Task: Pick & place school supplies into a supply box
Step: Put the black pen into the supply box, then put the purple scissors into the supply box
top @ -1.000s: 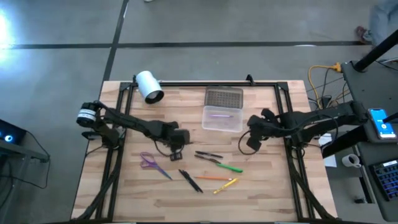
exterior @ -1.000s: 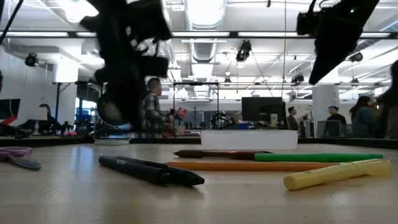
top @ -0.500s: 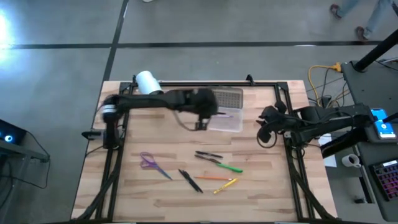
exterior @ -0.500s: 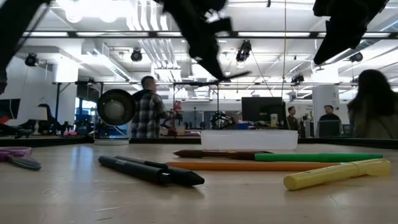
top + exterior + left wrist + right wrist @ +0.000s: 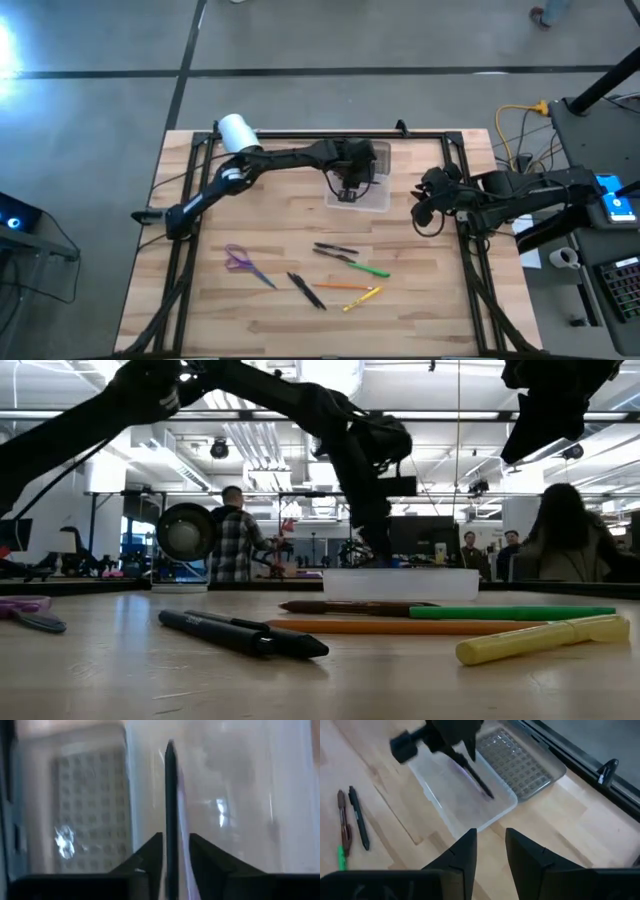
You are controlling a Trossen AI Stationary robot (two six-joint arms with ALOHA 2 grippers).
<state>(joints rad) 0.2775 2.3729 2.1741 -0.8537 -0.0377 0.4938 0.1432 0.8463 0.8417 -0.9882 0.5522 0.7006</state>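
We have the left end effector reaching over the open supply box, with a black pen between its fingers, tip pointing down into the clear tray. From the left wrist view the fingers stand on either side of the pen; we cannot tell whether they grip it or have begun to let go. A purple pen already lies inside the box, whose grey lid lies flat beside it.

To do this step well, we judge the pen should come low and along the box's length before release, so it does not bounce off the rim or land on end.

The right end effector waits at the worktop's right edge, its fingers parted and empty. On the worktop we see the scissors, another black pen, and the green pen, orange pen and yellow pen.
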